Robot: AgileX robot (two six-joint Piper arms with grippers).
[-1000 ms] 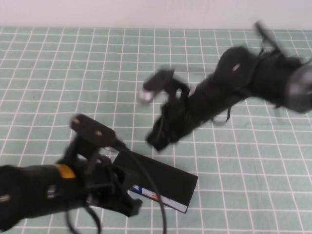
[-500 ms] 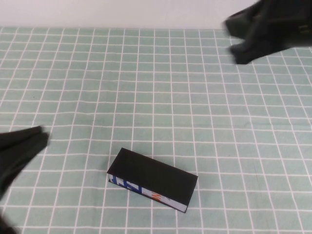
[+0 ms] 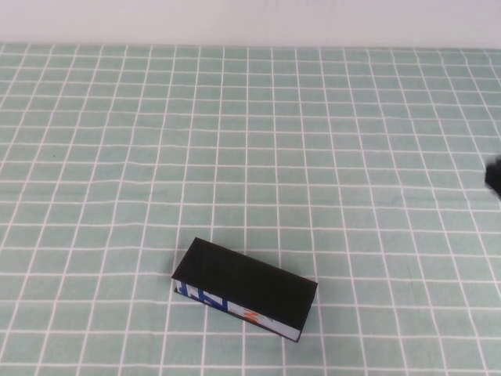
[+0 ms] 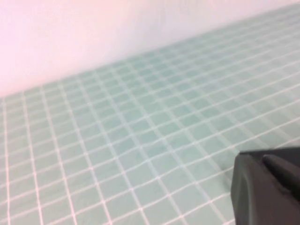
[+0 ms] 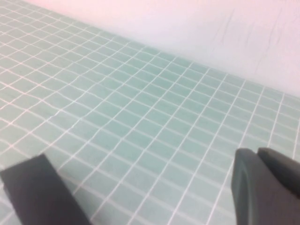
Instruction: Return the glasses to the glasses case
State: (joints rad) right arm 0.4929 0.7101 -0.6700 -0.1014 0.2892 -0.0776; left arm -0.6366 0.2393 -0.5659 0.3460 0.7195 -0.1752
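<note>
The glasses case [image 3: 244, 290] lies shut on the checked green cloth near the front, its white side strip with blue and orange print facing me. The glasses are hidden from every view. My left gripper [image 4: 140, 211] is out of the high view. Its wrist view shows one dark finger [image 4: 267, 187] over bare cloth with nothing against it, so it is open. My right gripper [image 5: 140, 173] is shut and empty over bare cloth. Only a black bit of the right arm [image 3: 494, 176] shows at the right edge of the high view.
The green cloth with a white grid [image 3: 250, 141] covers the whole table. A pale wall [image 3: 250, 19] runs along the far edge.
Both arms have pulled back from the case, the left out to the left, the right up and out to the right. The case has stayed shut and in place.
</note>
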